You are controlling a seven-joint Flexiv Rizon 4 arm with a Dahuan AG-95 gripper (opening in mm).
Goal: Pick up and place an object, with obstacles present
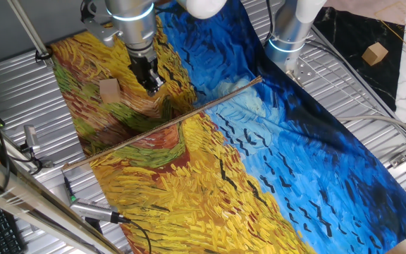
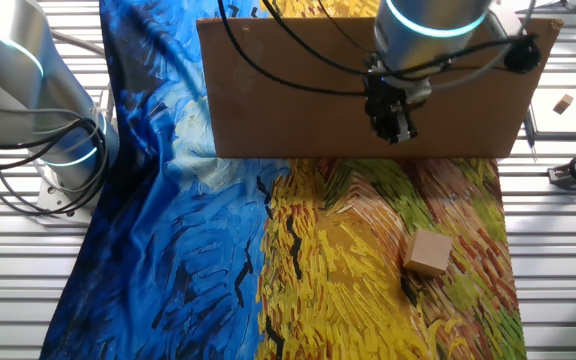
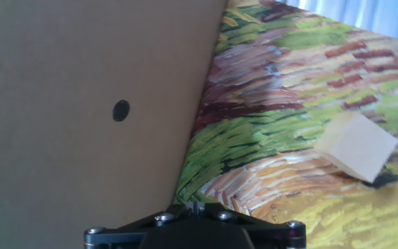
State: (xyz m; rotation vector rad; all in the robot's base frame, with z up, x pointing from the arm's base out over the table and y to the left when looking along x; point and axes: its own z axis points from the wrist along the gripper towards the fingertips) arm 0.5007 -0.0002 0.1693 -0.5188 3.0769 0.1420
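The light tan wooden cube [image 1: 109,87] lies on the painted cloth; it also shows in the other fixed view [image 2: 428,252] and at the right of the hand view [image 3: 356,146]. The obstacle is a brown flat board [image 2: 298,90] standing upright. It looks like a thin rod edge-on in one fixed view [image 1: 164,124] and fills the left of the hand view [image 3: 81,104]. My gripper [image 1: 151,85] hangs above the cloth between board and cube, on the cube's side, and holds nothing. Its fingertips are together in the other fixed view [image 2: 393,128] and in the hand view [image 3: 195,206].
The painted cloth [image 1: 273,169] covers the metal table. A second small tan block [image 1: 376,53] sits off the cloth on a dark slab, also seen in the other fixed view [image 2: 564,103]. The robot base [image 1: 287,35] and cables stand at the cloth's edge. Tools [image 1: 94,209] lie near the front left.
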